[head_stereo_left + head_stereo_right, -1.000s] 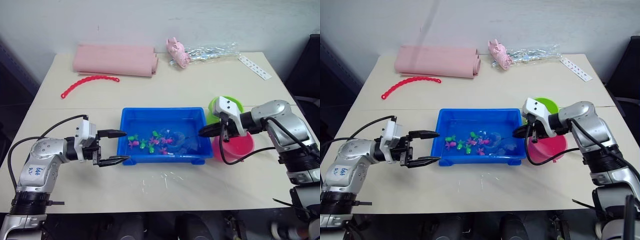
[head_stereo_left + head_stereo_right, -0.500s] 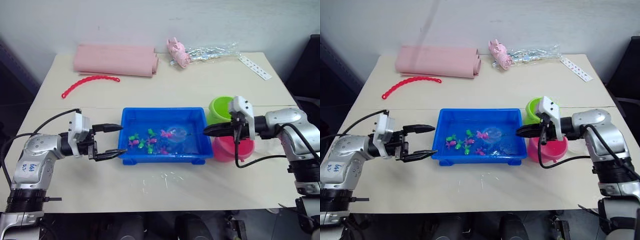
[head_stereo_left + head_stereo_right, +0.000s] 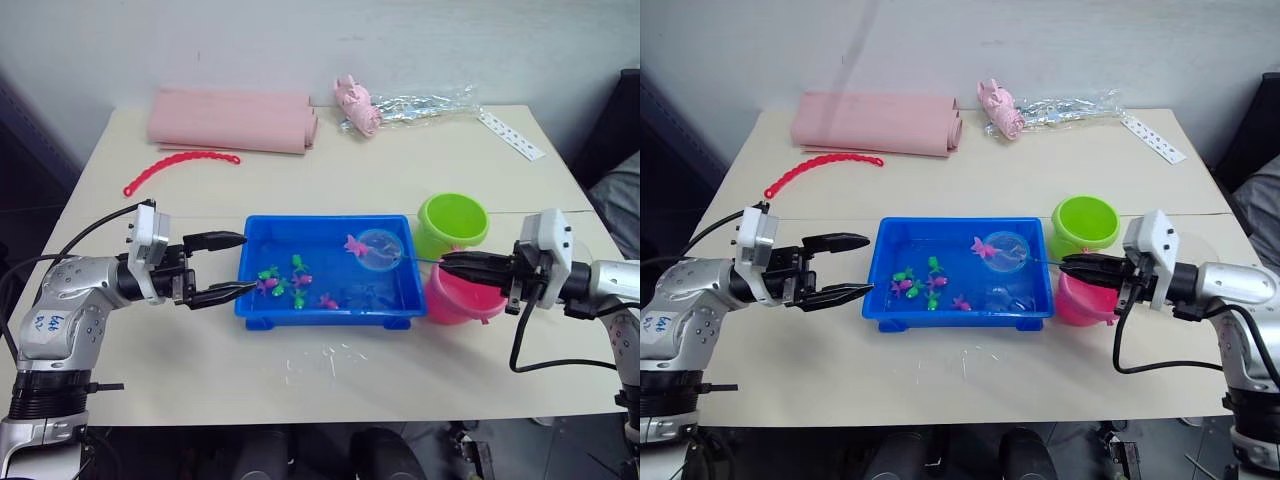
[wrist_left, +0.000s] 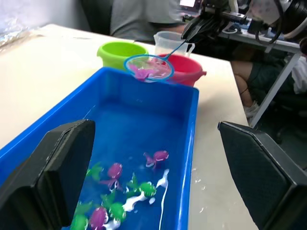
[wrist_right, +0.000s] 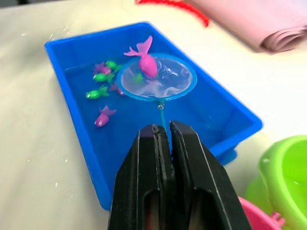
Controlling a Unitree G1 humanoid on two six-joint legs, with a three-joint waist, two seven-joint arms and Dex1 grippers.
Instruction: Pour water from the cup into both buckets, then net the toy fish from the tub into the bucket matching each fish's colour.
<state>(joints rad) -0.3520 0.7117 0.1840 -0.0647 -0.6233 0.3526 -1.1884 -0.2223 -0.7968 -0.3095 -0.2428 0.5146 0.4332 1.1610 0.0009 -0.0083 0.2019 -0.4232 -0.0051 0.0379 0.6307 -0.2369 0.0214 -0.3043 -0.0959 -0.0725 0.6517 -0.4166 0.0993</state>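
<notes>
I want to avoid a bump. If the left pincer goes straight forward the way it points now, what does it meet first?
Probably the net held by the right gripper. The open left pincer points level, above the tub's near end wall, though depth is unclear.

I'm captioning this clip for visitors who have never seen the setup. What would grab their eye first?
The bright blue tub mid-table, dotted with tiny green and pink fish. Above its far right corner, the right gripper, shut on the net, holds up a pink fish lying on the hoop's edge. Just right of the tub stand the lime green bucket and the pink bucket.
</notes>
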